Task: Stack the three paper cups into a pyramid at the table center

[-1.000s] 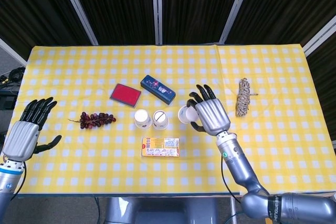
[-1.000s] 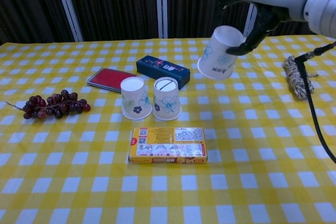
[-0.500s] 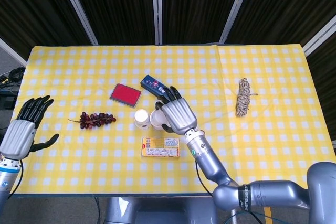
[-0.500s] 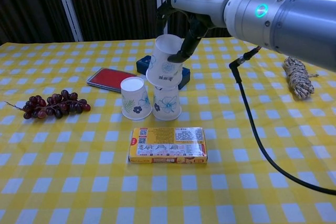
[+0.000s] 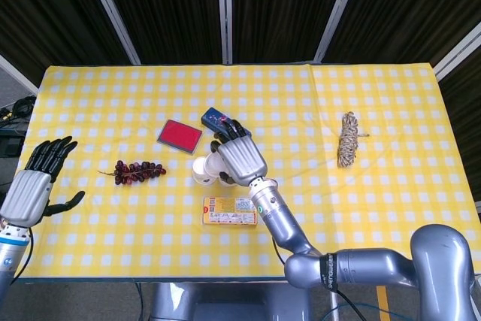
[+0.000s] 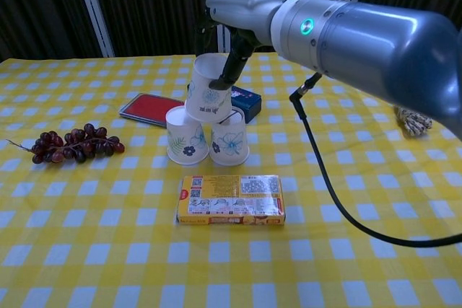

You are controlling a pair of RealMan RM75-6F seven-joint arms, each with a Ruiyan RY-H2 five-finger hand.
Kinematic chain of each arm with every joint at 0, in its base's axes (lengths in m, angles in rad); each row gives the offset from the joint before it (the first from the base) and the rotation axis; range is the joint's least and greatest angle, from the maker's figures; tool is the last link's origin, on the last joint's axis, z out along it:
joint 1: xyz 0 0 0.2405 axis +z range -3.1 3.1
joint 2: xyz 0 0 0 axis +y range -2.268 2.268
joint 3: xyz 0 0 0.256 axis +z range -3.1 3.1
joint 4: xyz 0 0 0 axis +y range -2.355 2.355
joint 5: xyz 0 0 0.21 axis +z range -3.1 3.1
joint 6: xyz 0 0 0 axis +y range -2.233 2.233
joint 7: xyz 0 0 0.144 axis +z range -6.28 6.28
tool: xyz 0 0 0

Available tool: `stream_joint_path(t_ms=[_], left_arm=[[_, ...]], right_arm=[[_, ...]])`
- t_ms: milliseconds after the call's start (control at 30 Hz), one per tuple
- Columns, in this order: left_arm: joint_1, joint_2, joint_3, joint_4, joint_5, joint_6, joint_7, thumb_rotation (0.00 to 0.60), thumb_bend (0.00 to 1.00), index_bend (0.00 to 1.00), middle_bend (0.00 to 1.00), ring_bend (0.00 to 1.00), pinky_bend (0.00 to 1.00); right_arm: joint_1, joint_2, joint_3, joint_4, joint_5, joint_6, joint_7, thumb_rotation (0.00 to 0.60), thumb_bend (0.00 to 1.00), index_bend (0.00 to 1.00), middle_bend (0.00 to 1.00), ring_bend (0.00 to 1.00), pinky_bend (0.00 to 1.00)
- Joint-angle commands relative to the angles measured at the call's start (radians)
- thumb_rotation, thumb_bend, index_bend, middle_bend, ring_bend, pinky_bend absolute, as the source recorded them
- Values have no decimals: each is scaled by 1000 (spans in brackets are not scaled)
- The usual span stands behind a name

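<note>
Cups (image 6: 208,142) sit mostly hidden under right hand (image 5: 237,159) overhead.

The right hand (image 6: 229,47) carries its paper cup (image 6: 209,87) over from beside the rope (image 6: 413,119) side. Now the cup sits tilted above the two cups (image 6: 208,141).

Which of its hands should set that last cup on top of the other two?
The right hand: it already holds the third cup tilted just above the two cups. The left hand hangs open at the table's far left edge.
</note>
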Motion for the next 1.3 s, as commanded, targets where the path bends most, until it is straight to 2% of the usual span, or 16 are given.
stream_joint_path(t_ms=[33,500,933,1300], left_arm=[[-1,0,0,1,0,-4,4,600,274,0,0,0,0],[-4,0,3,3,5,-14,6,600,274,0,0,0,0],[0,1,3,-4,11,-8,10,600,274,0,0,0,0],[3,2,4,-7,18,-2,12,600,274,0,0,0,0]], right_arm=[[12,-13,-5,15,3,-2,3,600,237,518,232,0,28],[40,-30,-31,50,24,6,8,600,236,516,230,0,28],[43,-31,-45,42,5,40,23,600,178,276,152,0,0],[29,-11,-64,7,11,74,8,600,170,221,90,0,0]])
